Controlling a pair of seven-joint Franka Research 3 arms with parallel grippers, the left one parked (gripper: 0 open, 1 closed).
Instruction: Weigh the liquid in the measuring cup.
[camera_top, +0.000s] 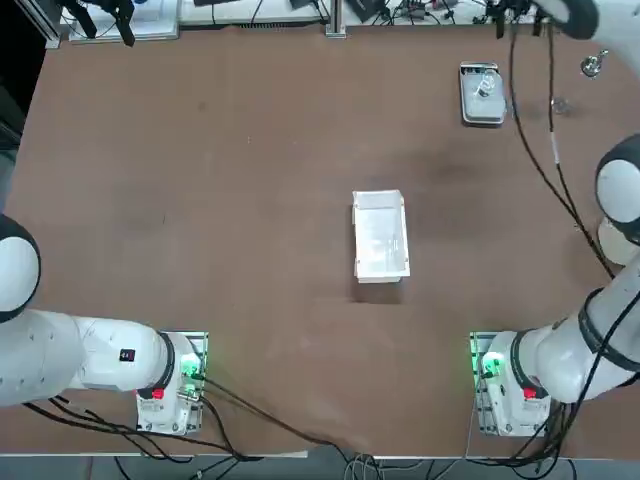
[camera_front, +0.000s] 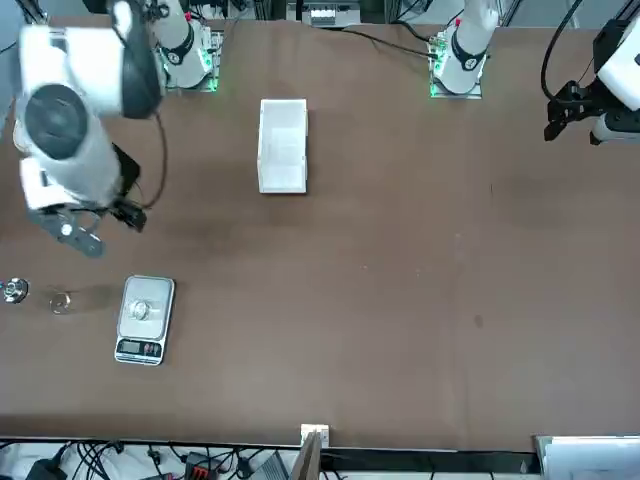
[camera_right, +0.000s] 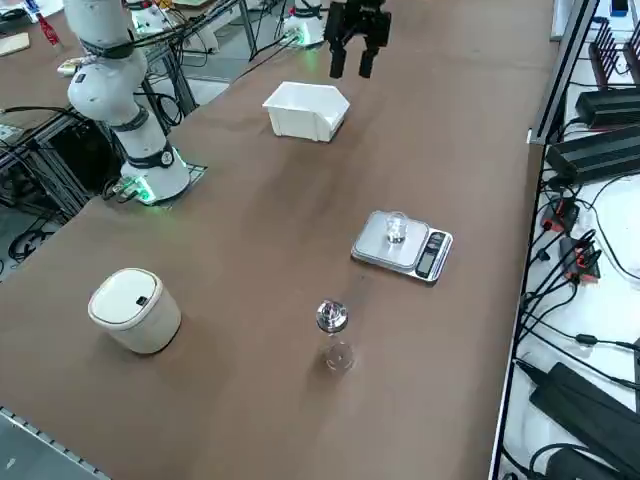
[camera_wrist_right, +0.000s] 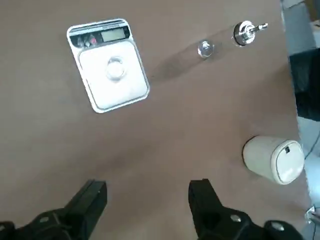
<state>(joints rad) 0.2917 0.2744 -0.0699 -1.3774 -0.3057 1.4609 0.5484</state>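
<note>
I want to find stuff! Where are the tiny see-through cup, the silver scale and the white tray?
tiny clear measuring cup (camera_right: 396, 229), right side view, its body on the scale.
flat silver scale (camera_wrist_right: 111, 70), right wrist view, its platform.
white rectangular tray (camera_top: 381, 237), top view, its rim.

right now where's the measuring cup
The measuring cup sits on the platform of the small digital scale, at the robot's far right of the table. The open right gripper hangs above the table, clear of it.

Measuring cup (camera_top: 485, 88) on scale (camera_top: 482, 118), white tray (camera_top: 381, 263) mid-table
</note>
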